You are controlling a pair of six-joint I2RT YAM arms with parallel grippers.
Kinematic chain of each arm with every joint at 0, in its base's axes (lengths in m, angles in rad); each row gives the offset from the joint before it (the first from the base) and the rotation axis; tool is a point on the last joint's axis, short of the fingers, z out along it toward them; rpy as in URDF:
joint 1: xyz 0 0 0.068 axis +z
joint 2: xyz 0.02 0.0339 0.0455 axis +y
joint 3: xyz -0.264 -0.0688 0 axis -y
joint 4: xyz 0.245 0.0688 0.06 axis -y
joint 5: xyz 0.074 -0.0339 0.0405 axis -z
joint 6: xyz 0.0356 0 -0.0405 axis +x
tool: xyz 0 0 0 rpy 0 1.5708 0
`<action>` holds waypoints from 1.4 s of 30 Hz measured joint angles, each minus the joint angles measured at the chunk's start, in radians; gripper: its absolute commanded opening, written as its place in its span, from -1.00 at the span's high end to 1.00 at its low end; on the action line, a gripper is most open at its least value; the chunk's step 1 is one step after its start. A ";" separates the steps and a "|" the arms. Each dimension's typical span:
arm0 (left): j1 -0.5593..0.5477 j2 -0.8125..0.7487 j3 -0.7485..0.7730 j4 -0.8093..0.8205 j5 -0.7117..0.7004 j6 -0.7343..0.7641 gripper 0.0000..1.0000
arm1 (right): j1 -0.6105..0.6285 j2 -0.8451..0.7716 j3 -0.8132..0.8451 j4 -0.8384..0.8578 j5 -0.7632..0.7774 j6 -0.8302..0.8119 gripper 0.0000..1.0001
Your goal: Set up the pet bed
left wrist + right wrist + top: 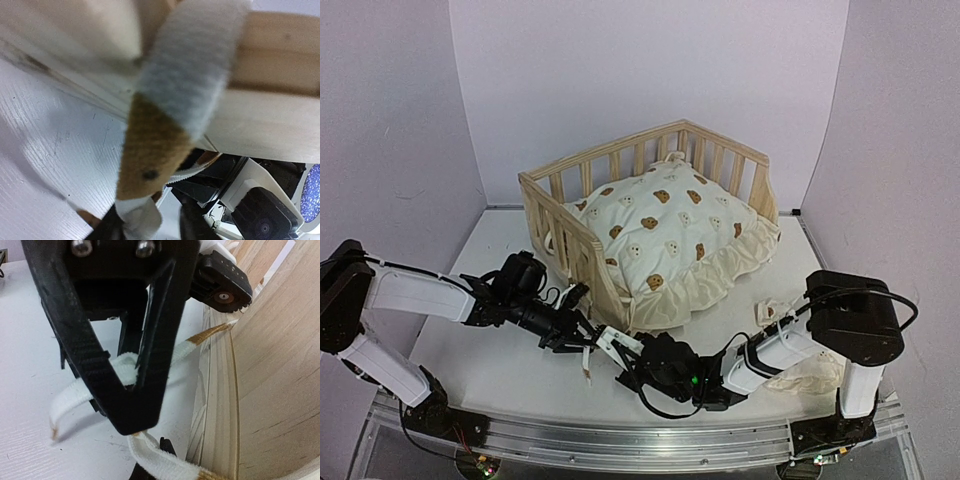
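Pine rails close three sides of the pet bed (565, 235), which stands on the middle of the white table (490, 370) just beyond both arms; a cream bear-print cushion (670, 235) lies in it, its frilled edge spilling out of the open side toward the right front; a small matching pillow (815, 378) lies on the table under the right arm.

Both arms reach in low to the bed's near corner; the left gripper (575, 330) and the right gripper (615, 350) sit just beside each other there, close against the wood.

In the right wrist view the black fingers (85, 340) converge to a closed point, and a white tie (80, 390) with a brown tip passes through them, pinched at the tips.

In the left wrist view a tie runs down between the left fingers at the bottom edge; they are barely in frame, so I cannot tell whether they clamp it.
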 measured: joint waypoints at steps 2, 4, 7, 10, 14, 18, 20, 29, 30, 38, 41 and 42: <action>0.000 -0.013 -0.005 0.003 -0.009 0.005 -0.25 | 0.000 0.000 0.000 0.000 -0.002 0.008 1.00; -0.001 -0.047 -0.029 0.013 -0.019 0.009 -0.30 | 0.000 0.000 0.000 0.000 -0.005 0.019 1.00; -0.002 -0.119 -0.084 0.029 -0.045 0.014 -0.33 | 0.000 0.000 0.000 0.002 -0.009 0.029 1.00; -0.018 -0.167 -0.132 0.067 -0.070 0.019 -0.36 | 0.000 0.000 0.000 0.002 -0.013 0.036 1.00; -0.100 -0.167 -0.160 0.128 -0.113 0.030 -0.31 | 0.000 0.000 0.000 0.001 -0.015 0.045 1.00; -0.173 -0.120 -0.165 0.196 -0.134 0.025 -0.09 | 0.000 0.000 0.000 0.002 -0.018 0.049 1.00; -0.178 -0.110 -0.180 0.212 -0.147 0.024 0.13 | 0.000 0.000 0.000 0.002 -0.018 0.051 1.00; -0.177 -0.087 -0.206 0.231 -0.220 0.010 0.99 | 0.000 -0.003 0.000 0.001 -0.028 0.063 1.00; -0.177 -0.087 -0.206 0.233 -0.225 0.010 1.00 | 0.000 -0.004 0.000 0.001 -0.031 0.065 1.00; -0.177 -0.240 -0.241 0.175 -0.274 0.009 1.00 | 0.000 -0.031 -0.006 -0.030 -0.030 0.103 1.00; -0.177 -0.311 -0.230 0.082 -0.312 0.025 1.00 | 0.000 -0.057 -0.014 -0.083 -0.027 0.158 1.00; -0.177 -0.327 -0.220 0.043 -0.328 0.035 1.00 | 0.000 -0.065 -0.014 -0.106 -0.028 0.184 1.00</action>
